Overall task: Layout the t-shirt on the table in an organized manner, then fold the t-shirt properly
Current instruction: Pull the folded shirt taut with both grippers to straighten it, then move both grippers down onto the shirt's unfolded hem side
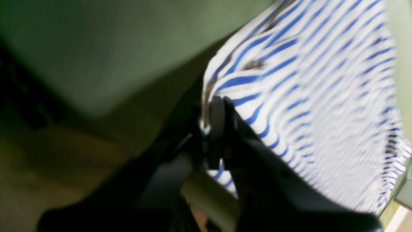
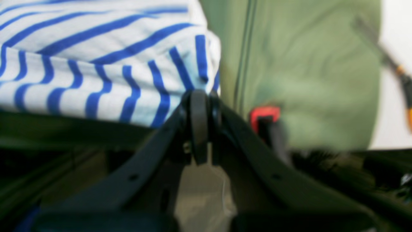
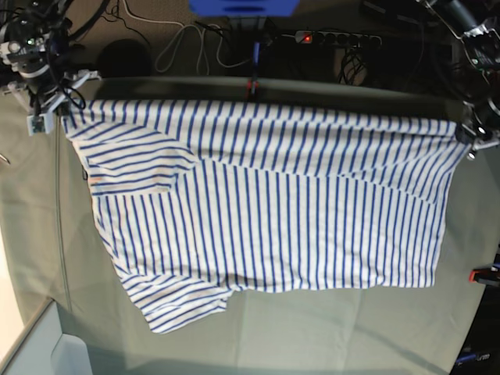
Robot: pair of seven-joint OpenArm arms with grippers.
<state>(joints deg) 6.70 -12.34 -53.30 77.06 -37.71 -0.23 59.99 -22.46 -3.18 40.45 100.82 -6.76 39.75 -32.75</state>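
The t-shirt (image 3: 266, 203), white with blue stripes, hangs stretched between both grippers along the far side of the table (image 3: 312, 328), its lower part lying on the cloth. A sleeve is folded over at the near left. My right gripper (image 3: 64, 119) is shut on the shirt's far left corner; in the right wrist view the gripper (image 2: 199, 96) pinches the striped t-shirt (image 2: 96, 64). My left gripper (image 3: 467, 139) is shut on the far right corner; in the left wrist view the gripper (image 1: 218, 109) clamps an edge of the t-shirt (image 1: 322, 96).
Red clips sit on the table's far edge (image 3: 251, 84), its right edge (image 3: 484, 273) and beside my right gripper (image 2: 264, 114). Cables and a power strip (image 3: 336, 37) lie behind the table. A pale box (image 3: 70, 355) stands at the near left corner.
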